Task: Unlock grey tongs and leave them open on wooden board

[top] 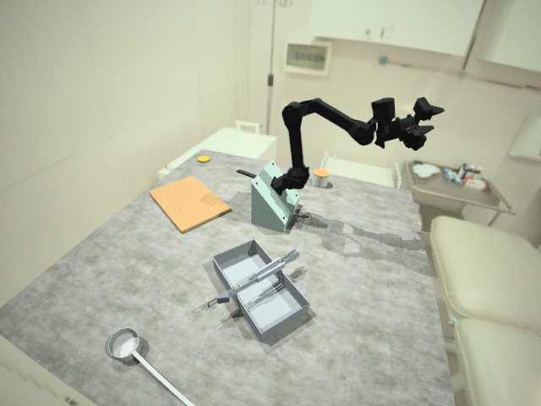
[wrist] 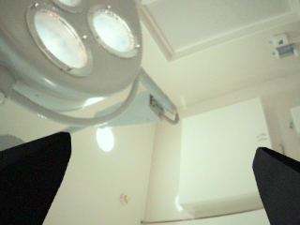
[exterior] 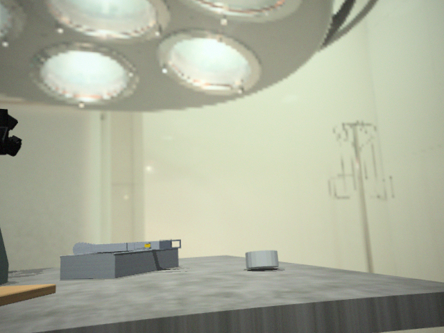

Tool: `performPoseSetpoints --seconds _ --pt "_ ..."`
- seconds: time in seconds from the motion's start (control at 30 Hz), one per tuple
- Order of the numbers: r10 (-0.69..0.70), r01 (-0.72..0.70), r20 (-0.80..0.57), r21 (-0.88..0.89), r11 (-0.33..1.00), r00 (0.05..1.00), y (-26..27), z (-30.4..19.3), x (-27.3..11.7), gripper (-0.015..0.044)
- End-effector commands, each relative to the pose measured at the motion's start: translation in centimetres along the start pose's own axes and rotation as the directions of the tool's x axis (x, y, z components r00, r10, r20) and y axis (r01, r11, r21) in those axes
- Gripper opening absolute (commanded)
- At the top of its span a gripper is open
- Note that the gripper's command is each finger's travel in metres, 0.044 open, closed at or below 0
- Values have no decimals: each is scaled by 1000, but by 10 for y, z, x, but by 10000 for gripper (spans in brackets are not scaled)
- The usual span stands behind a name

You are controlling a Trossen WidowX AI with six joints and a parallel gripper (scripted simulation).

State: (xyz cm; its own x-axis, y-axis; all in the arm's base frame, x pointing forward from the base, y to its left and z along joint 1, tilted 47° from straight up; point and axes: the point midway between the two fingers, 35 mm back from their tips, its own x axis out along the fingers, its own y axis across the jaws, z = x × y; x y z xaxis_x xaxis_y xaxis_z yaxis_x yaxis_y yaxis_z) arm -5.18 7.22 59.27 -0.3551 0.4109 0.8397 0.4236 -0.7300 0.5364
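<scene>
Currently, black two-fingered tool released, fingers spread; grey metal tongs best gripped squarely, clear of tin walls.

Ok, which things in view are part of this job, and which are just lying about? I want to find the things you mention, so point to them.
Part of the job:
- grey tongs (top: 268, 272) (exterior: 111, 248)
- roasting tin (top: 282, 325) (exterior: 86, 267)
- wooden board (top: 188, 203) (exterior: 28, 292)

Just lying about:
- ladle (top: 159, 376) (exterior: 261, 259)
- yellow disc (top: 203, 159)
- orange-topped pot (top: 320, 179)
- black bar behind the arm's green mount, mostly hidden (top: 245, 173)
</scene>
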Motion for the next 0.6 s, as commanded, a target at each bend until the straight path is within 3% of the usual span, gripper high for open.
performPoseSetpoints --seconds 0.0,0.3,0.57 --pt "-3 3 3 -3 1000 1000 -1 1 0 426" --pt "-163 187 168 -141 972 972 -45 57 10 440" --pt "-344 490 465 -242 837 816 -94 163 -12 440"
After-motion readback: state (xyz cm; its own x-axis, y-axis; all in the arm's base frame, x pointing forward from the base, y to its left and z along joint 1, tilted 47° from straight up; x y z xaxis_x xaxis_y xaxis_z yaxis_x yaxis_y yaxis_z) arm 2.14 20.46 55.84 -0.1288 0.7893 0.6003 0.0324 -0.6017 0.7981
